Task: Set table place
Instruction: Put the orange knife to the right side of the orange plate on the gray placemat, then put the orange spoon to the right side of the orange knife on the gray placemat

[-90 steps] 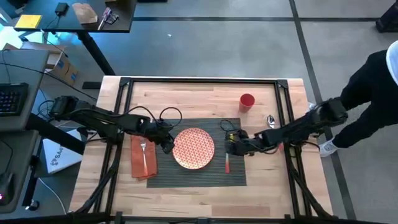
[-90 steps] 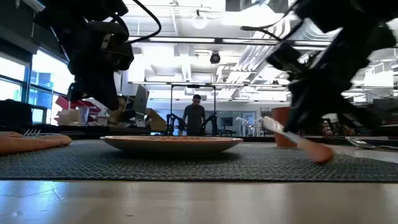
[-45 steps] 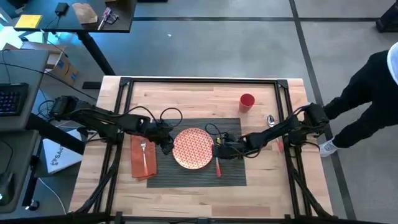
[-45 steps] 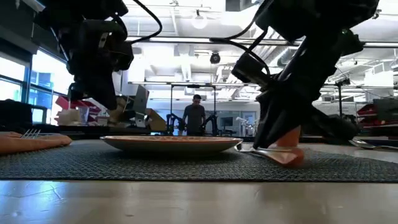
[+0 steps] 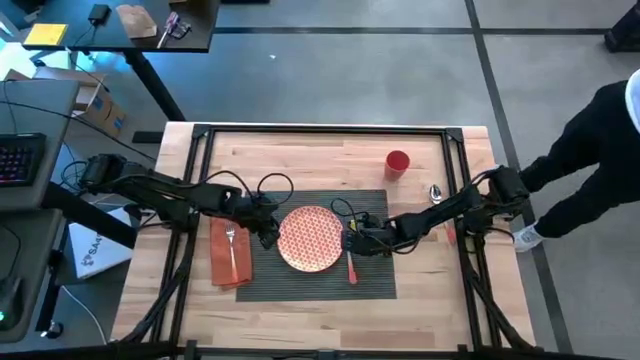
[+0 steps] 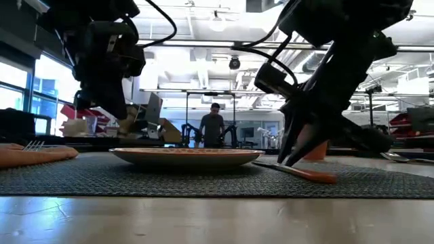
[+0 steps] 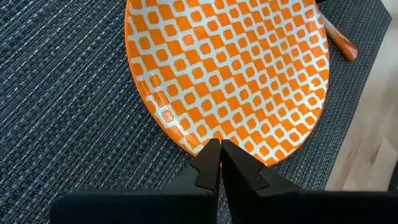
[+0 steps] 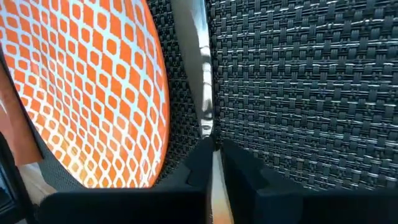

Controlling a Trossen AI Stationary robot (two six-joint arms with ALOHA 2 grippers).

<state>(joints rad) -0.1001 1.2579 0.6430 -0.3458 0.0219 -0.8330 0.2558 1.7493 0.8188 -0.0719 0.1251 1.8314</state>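
A dark ribbed placemat (image 5: 380, 215) lies mid-table with the orange-and-white patterned plate (image 5: 311, 238) on it. The orange napkin (image 5: 222, 262) lies at the mat's left edge with a silver fork (image 5: 232, 245) on top. My left gripper (image 5: 268, 233) is shut over the plate's left rim (image 7: 186, 140); I cannot tell whether it touches. My right gripper (image 5: 352, 242) is shut on the orange-handled knife (image 5: 351, 268), just right of the plate. The red cup (image 5: 398, 163) and a spoon (image 5: 436, 193) rest on the wood at the far right. My right gripper pinches the knife between its two fingers on the silver blade, near where it meets the handle (image 8: 209, 134). The fingers (image 6: 298, 146) slant down from the table's right and lie across the knife. The knife lies flat on the placemat, its orange handle (image 6: 319, 176) toward the near edge.
A person in dark clothes (image 5: 590, 160) stands at the table's right edge. The black frame bars (image 5: 320, 131) run along the far side and down both sides. Bare wood (image 5: 300, 165) lies between the mat and the far edge. A dark cluttered desk (image 5: 130, 25) stands beyond the table.
My right gripper has carried the knife toward the table's left, up to the plate's right side, and lowered it. The knife was tilted with its handle end hanging low; now it lies flat on the placemat.
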